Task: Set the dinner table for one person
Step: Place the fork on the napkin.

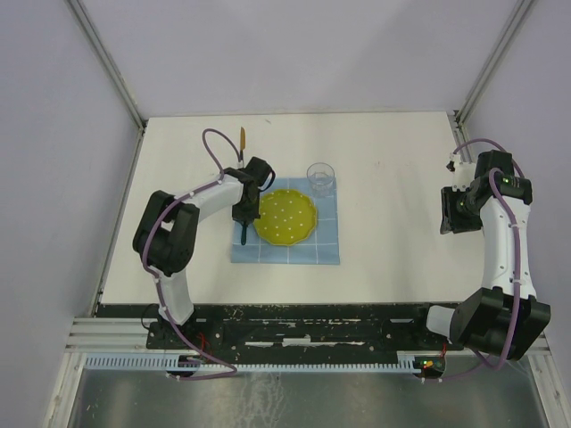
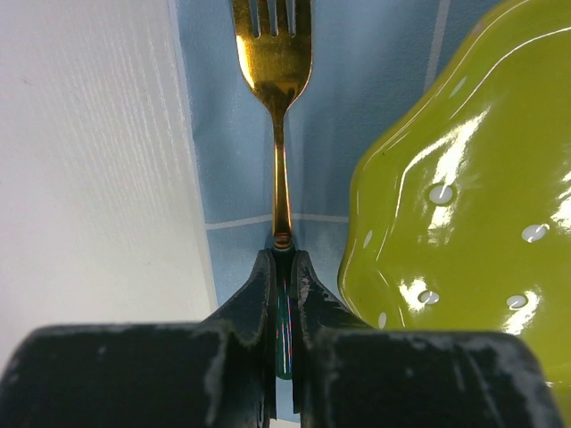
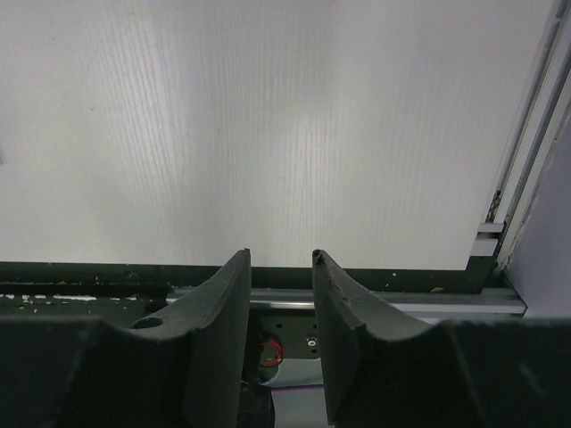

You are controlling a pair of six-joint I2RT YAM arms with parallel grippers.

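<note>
- Surface: off-white matte counter (image 1: 401, 259), pale walls on three sides, aluminium frame posts at the far corners, black rail along the near edge carrying both arm bases.
- Landmark: yellow-green plate (image 1: 287, 217) with white dots and a wavy rim. It sits on a light-blue gridded cloth (image 1: 326, 254), near the counter centre.
- Clear glass (image 1: 321, 176) is just beyond the plate's far-right rim, at the cloth's far edge. Can't tell if it stands on the cloth or just off it.
- Gold-tipped utensil (image 1: 242, 138) with a dark handle lies on bare counter, far-left of the plate and well apart from it.
- Open room: wide bare counter right of the plate, out to the right arm. Bare band on the near side of the plate, from the cloth's edge to the rail. Left of the plate there is a wide stretch to the counter edge, and the left arm hangs over it.
- Left hand (image 1: 243, 214): just left of the plate, over the cloth's left strip. Fingers are clamped on the dark handle of a fork (image 2: 278, 134).
- The fork's gold neck and tines stick out past the fingertips, running between the plate rim and the cloth's left edge. Can't tell if the tines touch the cloth.
- Right hand (image 1: 449, 212): well right of the plate, over bare counter near the right wall. Fingers are a narrow gap apart with nothing between them, touching nothing.
</note>
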